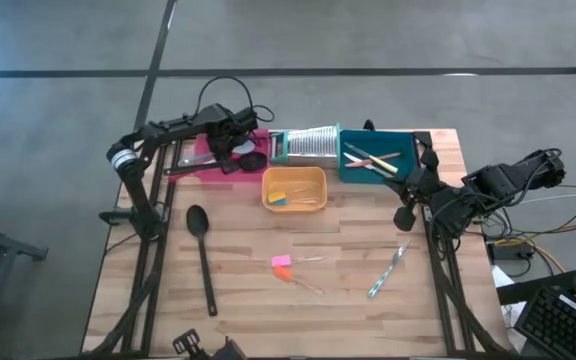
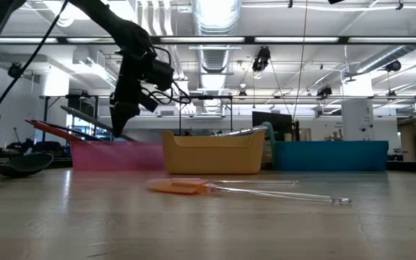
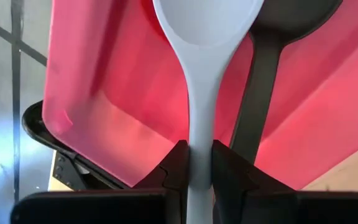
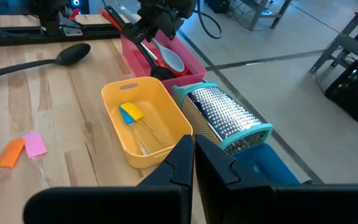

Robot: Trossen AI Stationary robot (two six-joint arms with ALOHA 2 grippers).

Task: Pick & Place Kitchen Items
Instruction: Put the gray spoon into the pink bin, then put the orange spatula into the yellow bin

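My left end effector holds a spoon.
It squeezes the pale grey-blue plastic spoon's handle over the pink tray.

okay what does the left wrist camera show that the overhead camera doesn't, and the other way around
Only the left wrist view: the left end effector shut on the grey-blue spoon by its handle, with a black spoon alongside, both over the pink tray.

Only the high view: the whole table, the orange tray, the teal tray, the silver grater, a loose black spoon, pink and orange pieces, and the right end effector waiting by the table's right edge.

Both: the left end effector over the pink tray.
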